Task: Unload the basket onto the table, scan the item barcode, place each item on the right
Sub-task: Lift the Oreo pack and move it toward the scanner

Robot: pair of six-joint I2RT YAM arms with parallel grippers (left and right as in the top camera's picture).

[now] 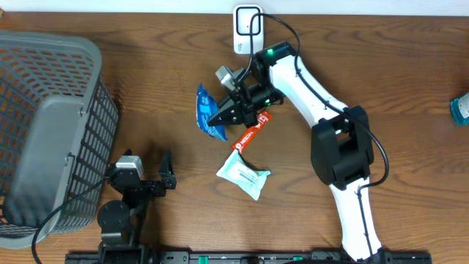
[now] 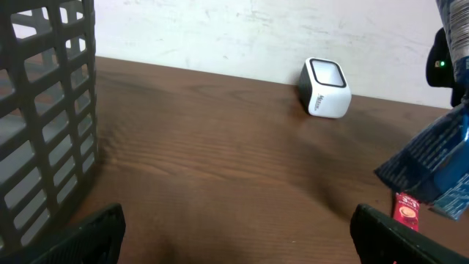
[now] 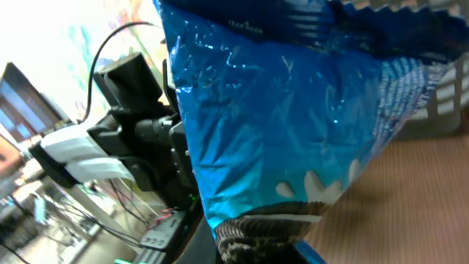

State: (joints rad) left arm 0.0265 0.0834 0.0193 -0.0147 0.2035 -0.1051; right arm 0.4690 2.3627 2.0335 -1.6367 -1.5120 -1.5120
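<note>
A blue snack bag [image 1: 206, 110] hangs lifted over the table centre, and my right gripper [image 1: 222, 115] is shut on it. In the right wrist view the blue bag [image 3: 293, 110] fills most of the frame, its cookie-printed end pinched at the jaws [image 3: 256, 246]. The white barcode scanner [image 1: 248, 30] stands at the table's back edge, a short way behind the bag. The left wrist view has the scanner [image 2: 326, 88] at the back and the bag [image 2: 436, 165] at the right edge. My left gripper [image 1: 168, 172] is raised at the front left, open and empty [image 2: 238, 242].
A large grey basket [image 1: 44, 125] fills the left side and shows close by in the left wrist view [image 2: 44, 110]. A red sachet [image 1: 250, 134] and a white-green pack [image 1: 243, 174] lie under and in front of the right gripper. A teal object [image 1: 460, 110] sits at the right edge.
</note>
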